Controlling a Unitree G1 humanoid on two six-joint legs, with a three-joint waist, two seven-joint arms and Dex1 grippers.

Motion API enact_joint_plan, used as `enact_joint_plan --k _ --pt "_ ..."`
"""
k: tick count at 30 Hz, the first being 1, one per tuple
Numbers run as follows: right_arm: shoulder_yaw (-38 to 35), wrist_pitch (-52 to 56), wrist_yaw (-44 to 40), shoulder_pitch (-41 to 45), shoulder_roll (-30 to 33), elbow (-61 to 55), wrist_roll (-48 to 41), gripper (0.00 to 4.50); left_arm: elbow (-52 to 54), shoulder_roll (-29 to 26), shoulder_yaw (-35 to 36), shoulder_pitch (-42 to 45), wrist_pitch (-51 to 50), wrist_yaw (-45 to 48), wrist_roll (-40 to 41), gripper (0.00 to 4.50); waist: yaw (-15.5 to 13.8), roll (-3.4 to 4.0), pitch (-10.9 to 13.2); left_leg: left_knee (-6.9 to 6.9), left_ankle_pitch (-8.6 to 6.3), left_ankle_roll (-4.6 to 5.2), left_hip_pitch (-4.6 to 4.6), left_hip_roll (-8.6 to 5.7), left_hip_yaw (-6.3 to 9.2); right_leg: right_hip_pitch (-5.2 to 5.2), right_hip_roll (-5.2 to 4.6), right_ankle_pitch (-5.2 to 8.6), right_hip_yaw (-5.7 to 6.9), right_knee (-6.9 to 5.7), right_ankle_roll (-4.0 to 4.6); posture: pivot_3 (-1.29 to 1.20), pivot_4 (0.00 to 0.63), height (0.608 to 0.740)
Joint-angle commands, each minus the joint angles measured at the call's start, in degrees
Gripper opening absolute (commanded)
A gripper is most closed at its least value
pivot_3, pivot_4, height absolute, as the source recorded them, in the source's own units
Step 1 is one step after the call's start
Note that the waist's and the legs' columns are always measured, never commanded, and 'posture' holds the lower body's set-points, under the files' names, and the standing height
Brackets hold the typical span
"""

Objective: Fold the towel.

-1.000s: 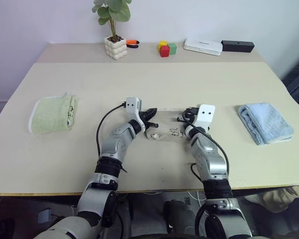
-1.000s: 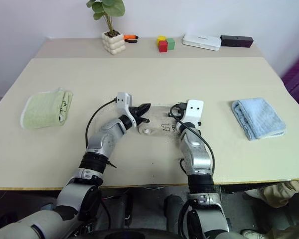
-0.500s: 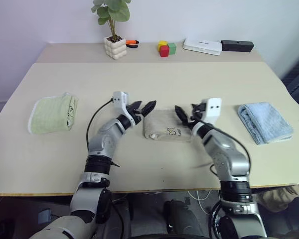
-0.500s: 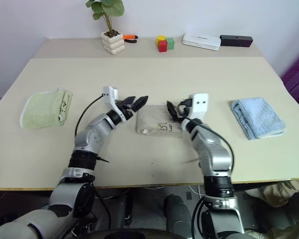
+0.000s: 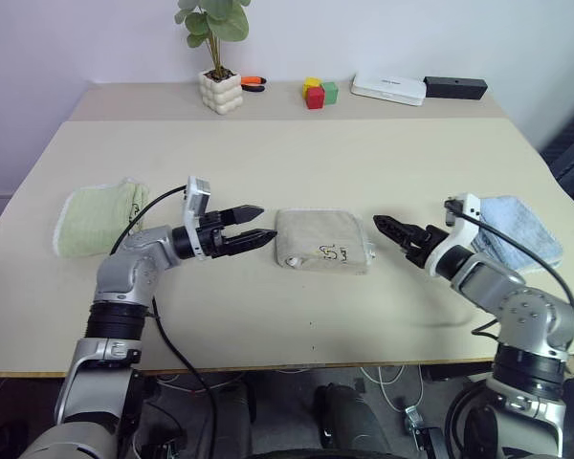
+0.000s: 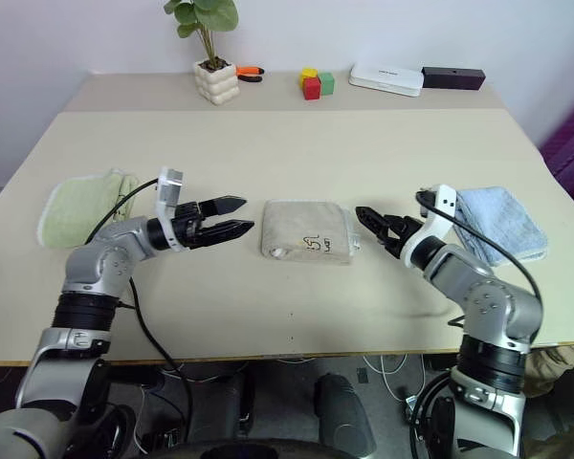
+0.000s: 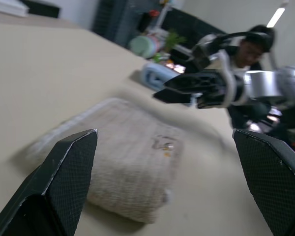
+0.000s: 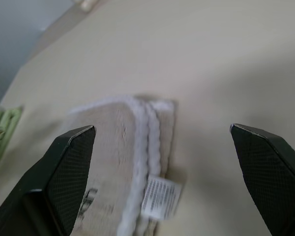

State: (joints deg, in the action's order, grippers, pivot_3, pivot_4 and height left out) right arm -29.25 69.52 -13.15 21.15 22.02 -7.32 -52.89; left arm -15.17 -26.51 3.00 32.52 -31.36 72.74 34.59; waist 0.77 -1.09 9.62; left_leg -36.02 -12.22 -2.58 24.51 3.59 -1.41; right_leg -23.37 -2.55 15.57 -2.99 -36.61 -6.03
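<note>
Two arms of silver-grey metal shells, segmented, with black ring joints between the sections. Small white camera block on the left wrist (image 5: 197, 194), another on the right wrist (image 5: 467, 207). Black cable looping from the left wrist block down along the forearm (image 5: 134, 216); a similar black cable arching over the right forearm (image 5: 517, 251). Left gripper (image 5: 251, 226) and right gripper (image 5: 390, 228) each with two black, tapering, pointed fingers. Up close in the left wrist view, fingers (image 7: 64, 182) matte black with a fine cross-hatched texture; same weave on the right fingers (image 8: 69, 169).
</note>
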Motion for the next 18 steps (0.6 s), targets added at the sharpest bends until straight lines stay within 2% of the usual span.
enact_joint_plan --k 1,5,8,18 --pt "-2.5 6.6 0.2 1.2 1.6 1.1 -5.7 4.46 1.9 -2.0 1.7 1.6 -2.2 4.4 3.6 4.5 0.1 0.0 0.0 0.01 0.0 0.0 0.0 0.0 0.0 -0.01 0.01 0.0 0.0 0.0 0.0 0.0 0.15 0.74" --pt "-1.6 9.6 1.0 1.1 2.6 5.3 -4.3 4.46 2.2 -5.8 3.3 1.7 -4.0 9.7 6.4 4.5 0.3 0.0 0.0 0.04 -0.01 0.01 0.01 0.01 0.0 -0.05 0.03 -0.01 0.0 -0.01 -0.01 0.0 0.15 0.74" --pt "-1.5 11.3 1.1 1.3 1.5 6.9 -5.0 4.46 1.3 -7.4 3.5 1.4 -1.0 10.3 4.8 4.5 0.3 0.02 0.0 0.07 -0.01 0.03 -0.01 0.03 0.0 -0.05 0.06 -0.01 -0.01 -0.01 -0.02 0.0 0.15 0.74" --pt "-2.2 14.9 2.9 3.6 -3.9 7.2 -8.0 4.46 2.6 -6.9 4.3 -0.3 0.9 8.7 4.5 4.5 0.4 0.01 0.0 0.08 -0.02 0.03 0.0 0.06 0.0 -0.07 0.09 -0.06 -0.01 -0.01 -0.12 0.0 0.15 0.74"
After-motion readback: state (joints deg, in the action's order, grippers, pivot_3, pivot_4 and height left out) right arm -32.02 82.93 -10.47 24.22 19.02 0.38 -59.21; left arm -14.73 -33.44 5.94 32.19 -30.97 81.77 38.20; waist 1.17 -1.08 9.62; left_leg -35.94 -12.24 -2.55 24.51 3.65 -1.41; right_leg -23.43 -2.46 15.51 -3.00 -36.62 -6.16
